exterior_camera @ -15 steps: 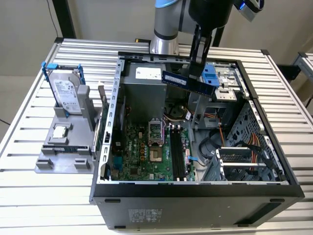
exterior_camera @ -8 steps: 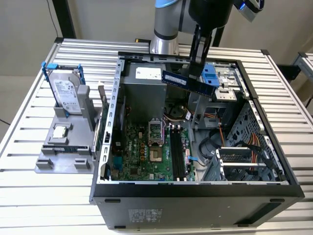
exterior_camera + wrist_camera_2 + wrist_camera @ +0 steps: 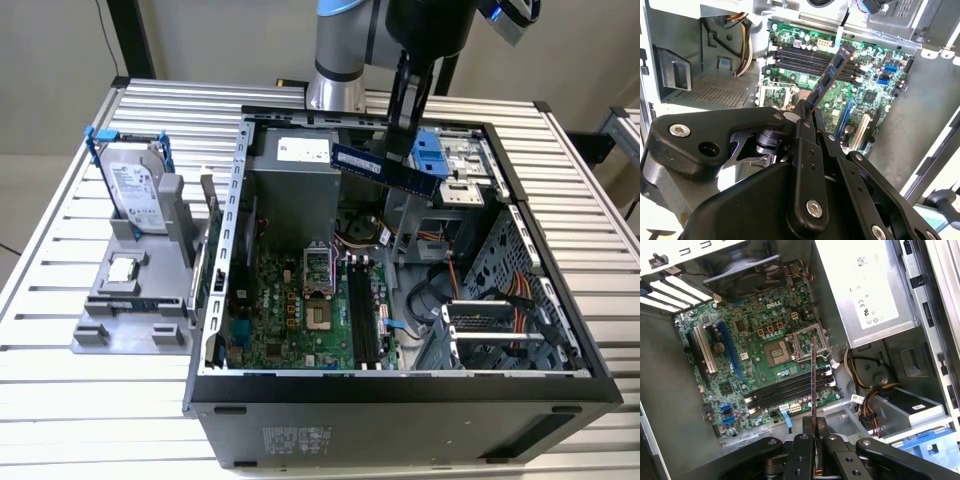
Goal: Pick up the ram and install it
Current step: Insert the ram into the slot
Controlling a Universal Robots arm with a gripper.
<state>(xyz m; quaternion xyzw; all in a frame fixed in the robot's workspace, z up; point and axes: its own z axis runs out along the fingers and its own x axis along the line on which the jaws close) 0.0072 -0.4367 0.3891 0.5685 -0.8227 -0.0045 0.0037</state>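
Observation:
The ram (image 3: 385, 166) is a long dark blue stick with black chips, and it hangs tilted in the air over the back of the open computer case (image 3: 400, 385). My gripper (image 3: 400, 140) is shut on it from above. In both wrist views the ram (image 3: 832, 75) (image 3: 813, 385) sticks out from between the black fingers (image 3: 802, 117) (image 3: 802, 440) toward the green motherboard (image 3: 755, 335). The black memory slots (image 3: 365, 315) (image 3: 810, 60) (image 3: 785, 390) lie below it, well apart from the stick.
On the exterior view's left, a grey fixture (image 3: 130, 300) holds a silver hard drive (image 3: 135, 190) in a blue bracket and a small square processor chip (image 3: 122, 270). A grey power supply (image 3: 295, 165), cables (image 3: 470, 290) and drive bays (image 3: 455, 165) crowd the case.

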